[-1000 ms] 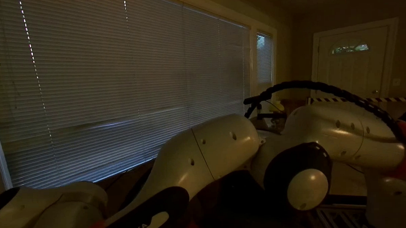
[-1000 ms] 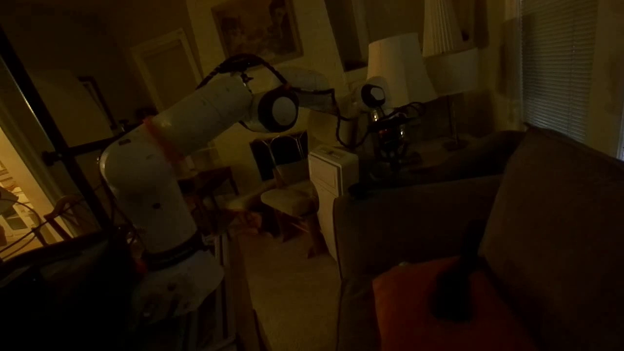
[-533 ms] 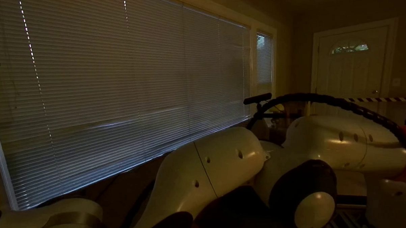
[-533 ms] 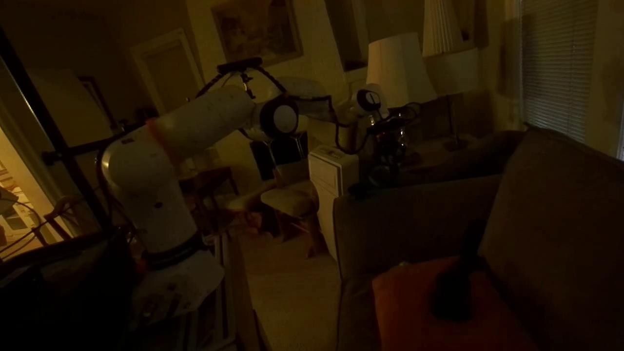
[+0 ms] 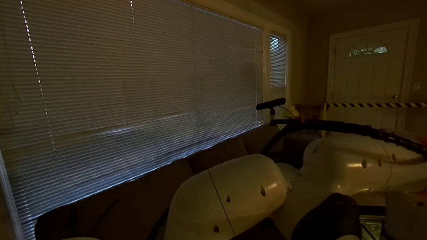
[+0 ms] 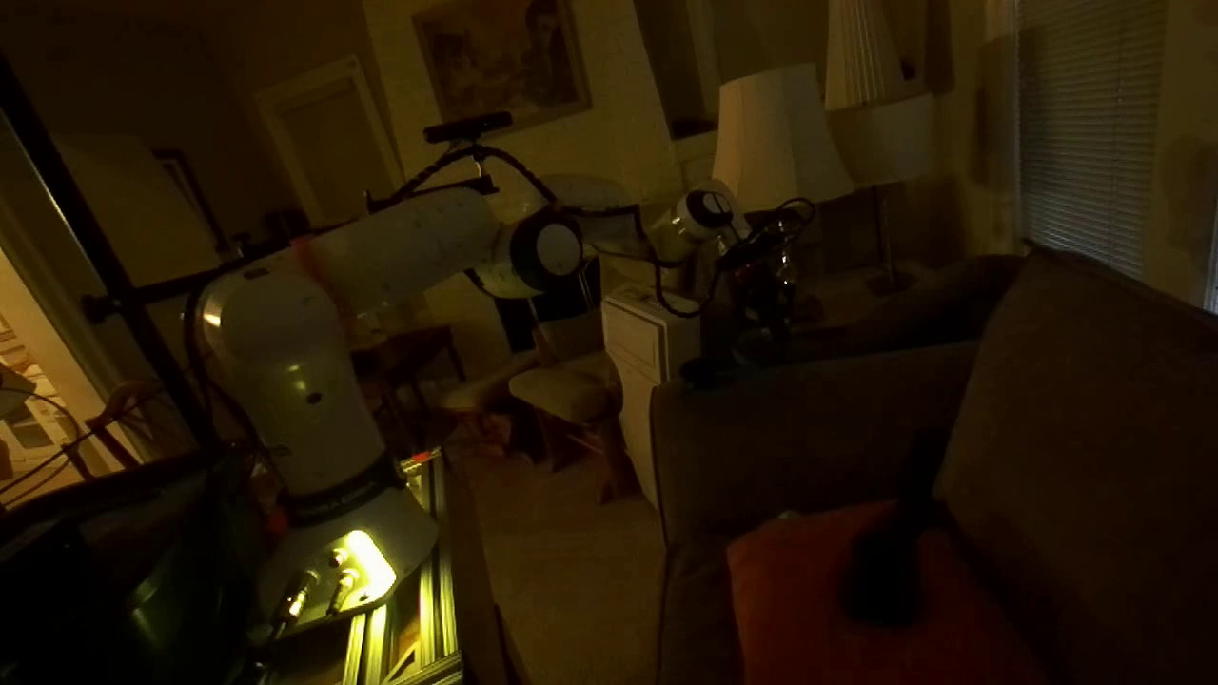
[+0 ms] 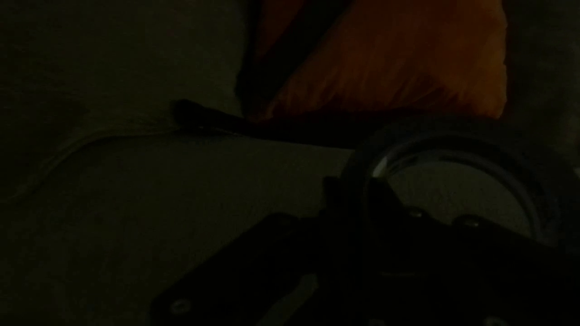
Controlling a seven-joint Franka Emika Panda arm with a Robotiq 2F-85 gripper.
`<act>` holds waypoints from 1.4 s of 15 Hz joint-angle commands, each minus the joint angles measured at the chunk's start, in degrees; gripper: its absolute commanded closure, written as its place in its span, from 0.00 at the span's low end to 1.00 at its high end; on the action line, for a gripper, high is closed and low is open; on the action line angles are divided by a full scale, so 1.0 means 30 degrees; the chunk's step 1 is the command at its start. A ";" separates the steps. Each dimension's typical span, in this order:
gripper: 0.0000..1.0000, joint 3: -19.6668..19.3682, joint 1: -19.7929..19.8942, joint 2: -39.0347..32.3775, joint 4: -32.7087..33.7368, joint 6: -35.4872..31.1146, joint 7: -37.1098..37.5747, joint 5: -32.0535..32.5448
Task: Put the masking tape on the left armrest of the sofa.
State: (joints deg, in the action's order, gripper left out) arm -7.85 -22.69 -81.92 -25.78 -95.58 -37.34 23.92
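Observation:
The masking tape [image 7: 457, 132] is a dark ring in the very dim wrist view. My gripper [image 7: 356, 192] is shut on its wall, one finger outside the ring and one inside. In an exterior view the gripper [image 6: 767, 319] points down at the left armrest [image 6: 809, 419] of the dark brown sofa [image 6: 1094, 400]; the tape there is barely visible near the armrest's top edge. I cannot tell whether it touches. In the wrist view the armrest [image 7: 204, 181] lies below the tape. The sofa back also shows in an exterior view [image 5: 138, 193], where gripper and tape are out of view.
An orange pillow [image 6: 799, 590] with a dark object [image 6: 885, 571] on it lies on the seat. A small dark item [image 6: 706, 372] is on the armrest's front end. A white cabinet [image 6: 647, 342] and a lampshade [image 6: 775, 138] stand close behind the gripper. Window blinds [image 5: 144, 83] run behind the sofa.
The arm has come down, and the gripper with the tape has lowered slightly toward the armrest. More of the sofa back shows. A bright light now falls on the robot's base.

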 commanded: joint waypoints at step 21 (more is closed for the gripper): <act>0.95 -0.1811 -0.2203 -0.1172 -0.1451 -0.3690 -0.2006 0.3271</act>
State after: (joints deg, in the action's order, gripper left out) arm -12.62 -28.34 -85.44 -28.21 -103.16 -41.70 30.73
